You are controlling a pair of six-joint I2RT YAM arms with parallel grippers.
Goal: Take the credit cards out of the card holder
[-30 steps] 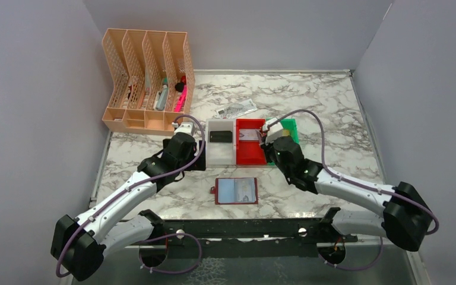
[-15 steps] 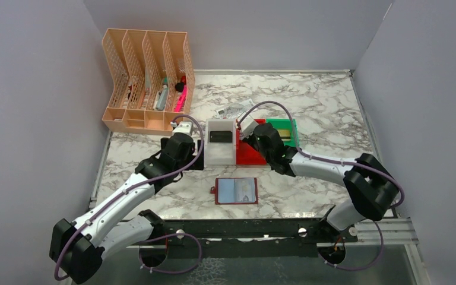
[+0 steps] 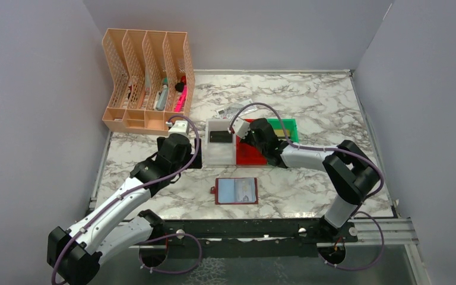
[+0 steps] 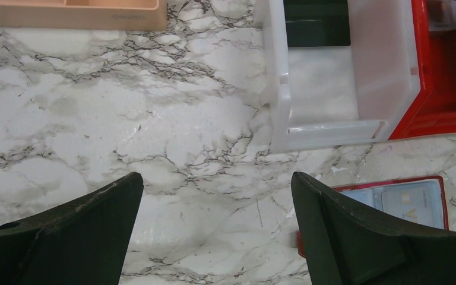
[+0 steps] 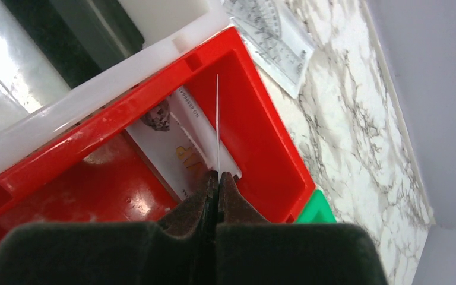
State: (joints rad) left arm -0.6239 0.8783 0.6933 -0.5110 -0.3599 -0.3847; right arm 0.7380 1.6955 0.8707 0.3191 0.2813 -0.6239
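Observation:
The card holder lies open on the marble near the front, maroon with bluish sleeves; a pale card still shows in its right sleeve. My right gripper is over the red bin, shut on a thin card seen edge-on. Below it a pale card lies flat in the red bin. A black card lies in the white bin. My left gripper is open and empty over bare marble, left of the white bin and up-left of the card holder.
A peach file organiser with pens stands at back left. A green bin sits right of the red bin. A white printed flat tag lies behind the bins. Grey walls enclose three sides.
My right arm has swung left, carrying its gripper from the red bin's right edge toward its back left corner. My left gripper has risen slightly.

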